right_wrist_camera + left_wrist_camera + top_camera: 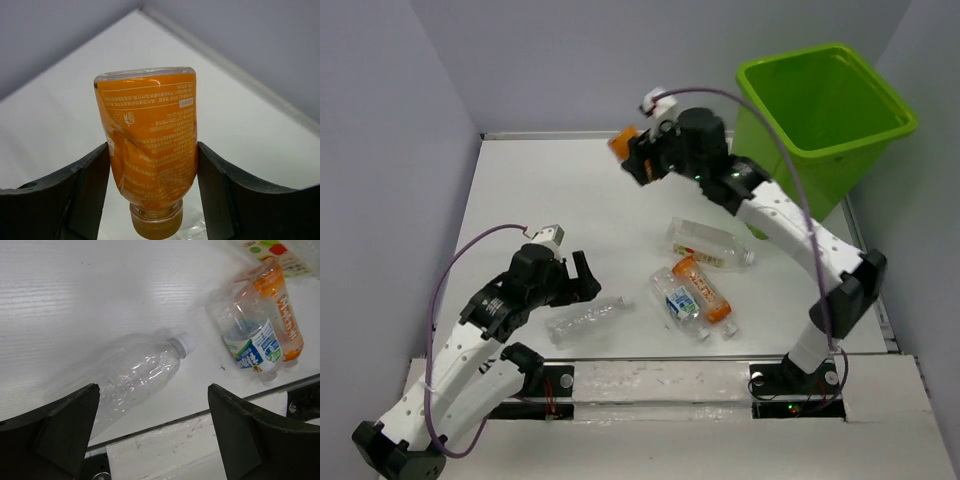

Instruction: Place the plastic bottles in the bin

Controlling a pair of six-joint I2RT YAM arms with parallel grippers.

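Right pincer [153, 170], partly closed, grips an orange-labelled bottle [150, 145] by its body, raised over the desk's [550, 190] far edge, left of the bin [820, 180]. Left pincer [151, 390], spread wide and empty, hovers above a clear bottle [135, 372] lying near the desk's near edge.

Orange bottle [147, 145] aloft, four bottles [700, 290] lying flat

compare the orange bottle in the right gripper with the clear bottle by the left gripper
The orange bottle is held in the right gripper, off the table; the clear bottle lies loose on it by the open left gripper. The orange bottle has an orange label and cap; the clear bottle is bare, white-capped. Both are capped.
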